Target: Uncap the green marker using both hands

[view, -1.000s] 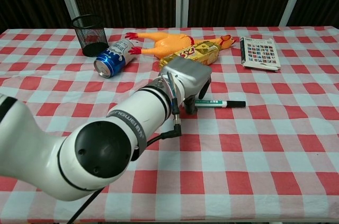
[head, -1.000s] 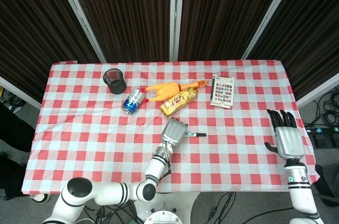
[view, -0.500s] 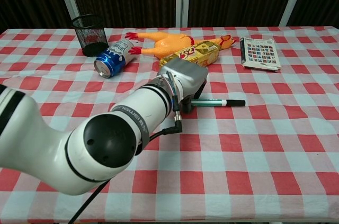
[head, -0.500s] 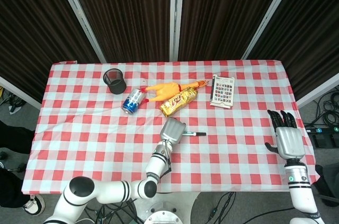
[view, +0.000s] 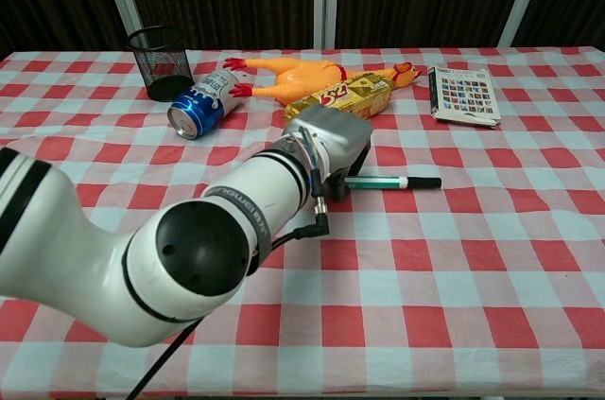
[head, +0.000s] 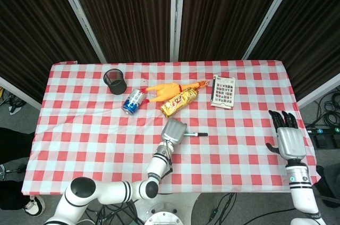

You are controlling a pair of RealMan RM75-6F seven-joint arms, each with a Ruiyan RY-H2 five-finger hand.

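Marker (view: 389, 182) lies on the checkered table (view: 492, 258), just in front of the yellow snack bag (view: 343, 95), its black tip end pointing away from our left hand (view: 328, 149). That hand sits over the marker's near end; from the chest view its fingers curl down around that end, but we cannot tell whether they truly grip it or only rest on it. Our right hand (head: 289, 140) hovers over the table near its right edge, well apart from the marker, fingers spread and holding nothing.

We judge the main risk is a weak one-sided hold: if the left hand lifts with a loose grip, the marker may roll or slip toward the snack bag. With the right hand so far off, pulling the cap now is impossible.

At the table's back left, the black mesh cup (view: 161, 61) looks empty. The can (view: 201, 105) lies on its side beside the rubber chicken (view: 298, 72).
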